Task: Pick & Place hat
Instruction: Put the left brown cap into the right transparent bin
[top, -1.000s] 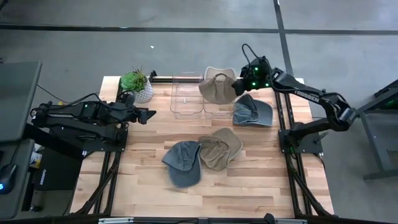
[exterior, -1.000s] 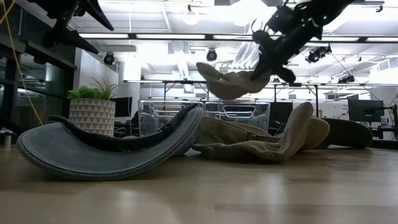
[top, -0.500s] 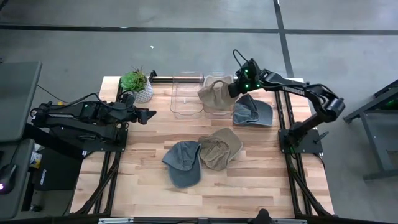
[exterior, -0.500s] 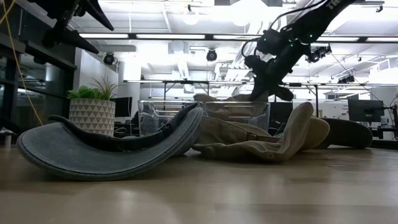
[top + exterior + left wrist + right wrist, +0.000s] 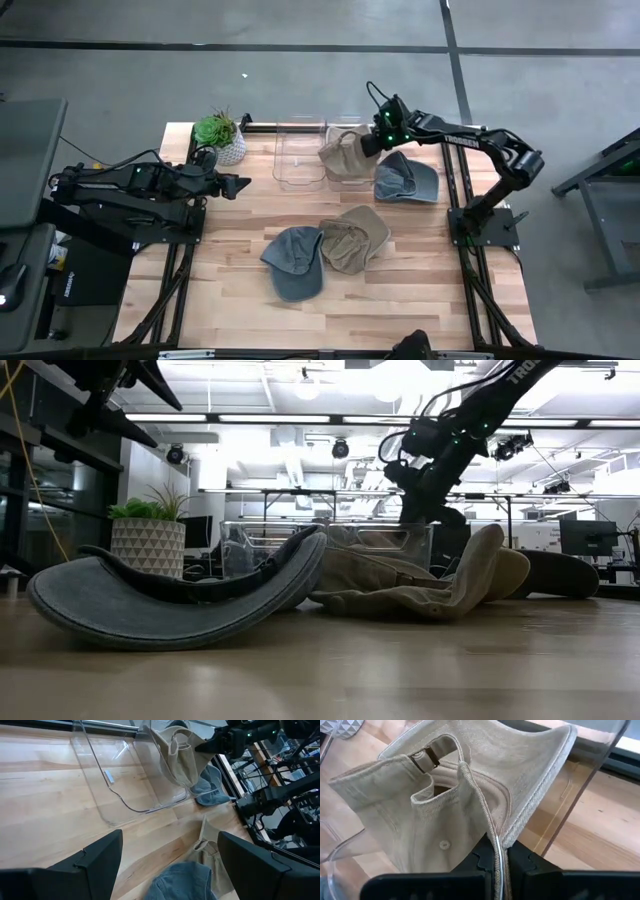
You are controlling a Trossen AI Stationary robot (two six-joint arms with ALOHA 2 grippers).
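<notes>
Now tan hat (image 5: 470,795) in right tool (image 5: 496,856)

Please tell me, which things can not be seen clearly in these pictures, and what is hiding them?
- Whether the beige hat, held by the shut right gripper, already rests on the floor of the clear bin: the low view is blocked by the other beige hat in front.
- The hat's front side: in the right wrist view only its inside and strap show.
- The left gripper: the left wrist view cuts off its fingers at the bottom edge.
</notes>
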